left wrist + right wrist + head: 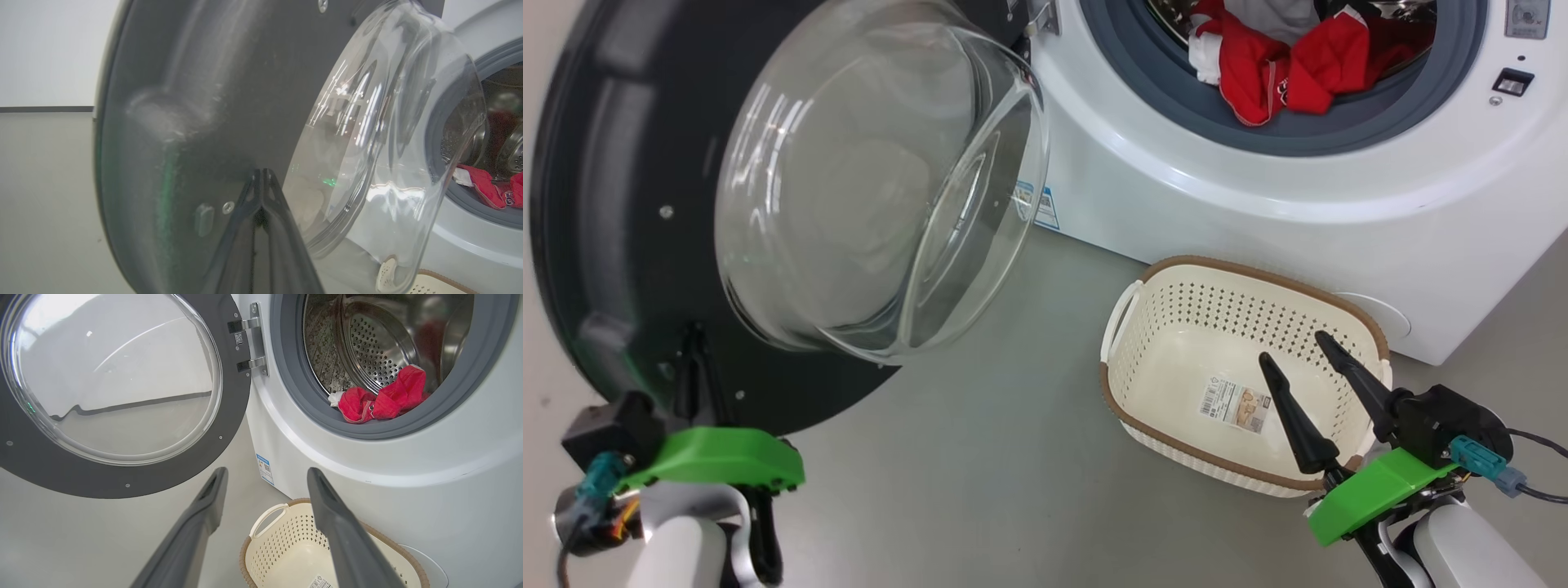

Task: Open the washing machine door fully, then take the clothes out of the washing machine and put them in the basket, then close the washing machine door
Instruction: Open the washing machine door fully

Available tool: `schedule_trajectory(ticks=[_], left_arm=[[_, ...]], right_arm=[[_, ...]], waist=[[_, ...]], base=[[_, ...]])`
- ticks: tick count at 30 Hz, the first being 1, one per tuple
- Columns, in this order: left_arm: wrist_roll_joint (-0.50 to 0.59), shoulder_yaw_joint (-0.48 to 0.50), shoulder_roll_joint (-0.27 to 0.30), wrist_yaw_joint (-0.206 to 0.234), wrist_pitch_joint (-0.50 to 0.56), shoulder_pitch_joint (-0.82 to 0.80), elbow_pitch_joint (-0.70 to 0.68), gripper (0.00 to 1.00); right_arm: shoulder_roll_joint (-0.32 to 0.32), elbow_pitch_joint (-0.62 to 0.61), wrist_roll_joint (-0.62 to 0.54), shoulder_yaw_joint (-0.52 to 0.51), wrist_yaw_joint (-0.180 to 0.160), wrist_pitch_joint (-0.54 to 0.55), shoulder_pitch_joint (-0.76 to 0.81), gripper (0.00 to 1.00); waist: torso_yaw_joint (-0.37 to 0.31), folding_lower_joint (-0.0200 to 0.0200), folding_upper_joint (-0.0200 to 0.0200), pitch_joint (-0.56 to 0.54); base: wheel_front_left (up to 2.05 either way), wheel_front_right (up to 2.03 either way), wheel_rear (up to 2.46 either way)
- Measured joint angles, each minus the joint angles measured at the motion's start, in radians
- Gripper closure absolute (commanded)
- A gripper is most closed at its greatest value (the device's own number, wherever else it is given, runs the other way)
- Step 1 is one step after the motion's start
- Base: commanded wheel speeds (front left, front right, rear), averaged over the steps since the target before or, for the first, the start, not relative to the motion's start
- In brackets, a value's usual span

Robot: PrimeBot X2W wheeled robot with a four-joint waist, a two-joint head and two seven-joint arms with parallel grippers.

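The washing machine (1258, 204) takes up the upper right of my head view, white, with its mouth open. The washing machine door (613, 204) stands swung out to the left on its hinge, and I judge it fully open or nearly so. It looks stiff and heavy and its bulging glass looks fragile, so any push belongs on the black rim, not the bowl.

The basket (1241, 273) sits empty on the floor just beside the machine's front. It looks light enough to skid if bumped.

The clothes (1258, 69) lie in a red and white heap at the drum's lip, partly draped over the grey ring. They look soft, limp and light. I would pinch a raised fold at the front and expect the rest to trail and catch on the ring.

My left end effector (694, 331) has its fingers together, holding nothing, with the tips at the door's dark rim below the glass. My right end effector (1294, 347) hovers over the basket, fingers apart and empty.
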Motion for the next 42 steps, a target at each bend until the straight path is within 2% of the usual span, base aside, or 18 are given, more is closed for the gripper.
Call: schedule_trajectory(ticks=[11,24,31,42], left_arm=[[0.033,0.074,-0.011,-0.041,0.0,-0.096,0.088,1.0],[0.073,0.228,-0.026,-0.084,-0.003,-0.184,0.179,1.0],[0.111,0.279,-0.024,-0.1,-0.005,-0.206,0.223,1.0],[0.146,0.349,-0.028,-0.119,-0.005,-0.219,0.227,1.0]], right_arm=[[-0.017,-0.001,-0.008,-0.002,0.0,0.0,0.0,0.0],[-0.032,-0.003,-0.009,0.002,0.0,0.0,-0.001,0.0],[-0.037,-0.002,-0.009,0.006,0.0,0.0,-0.002,0.0],[-0.033,-0.001,-0.009,0.005,0.0,0.0,-0.006,0.0]], waist=[[0.001,-0.0001,0.0,0.03],[-0.006,-0.0001,0.0,0.066],[-0.021,-0.0001,0.0,0.071],[-0.034,0.0,0.0,0.067]], base=[[0.0,0.0,0.0],[0.0,0.0,0.0],[0.0,0.0,0.0],[0.0,0.0,0.0]])
